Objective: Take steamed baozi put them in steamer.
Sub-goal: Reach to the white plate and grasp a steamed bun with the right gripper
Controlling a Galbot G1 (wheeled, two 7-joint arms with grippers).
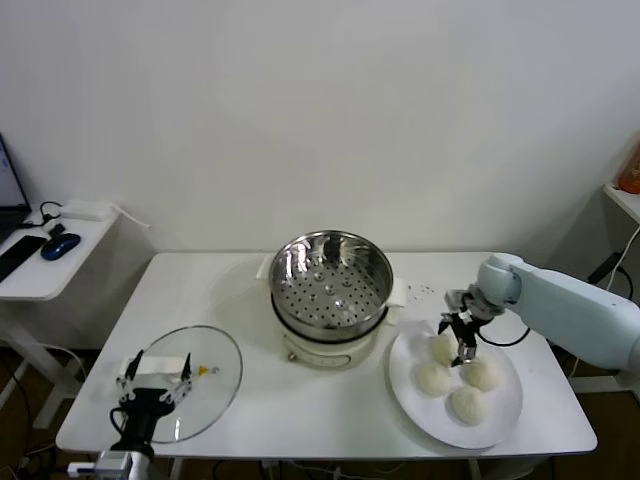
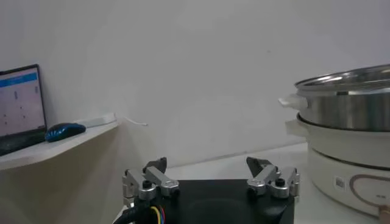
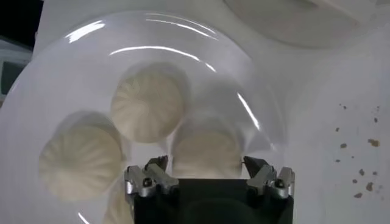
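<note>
Your right gripper hangs over the white plate at the table's right end, jaws spread wide and holding nothing. Its fingertips straddle the nearest steamed baozi; from the right wrist view you see this bun sitting between the two open fingers, though whether they touch it cannot be told. Four buns lie on the plate: the one under the gripper, one just beside it, one toward the plate's right, and one nearest the front edge. The steamer, a shiny perforated basket on its white pot base, stands at the middle of the white table, close beside the plate and with no bun in it. A round glass lid lies flat at the left. Your left gripper rests parked over that lid's near edge, jaws open and empty
</note>
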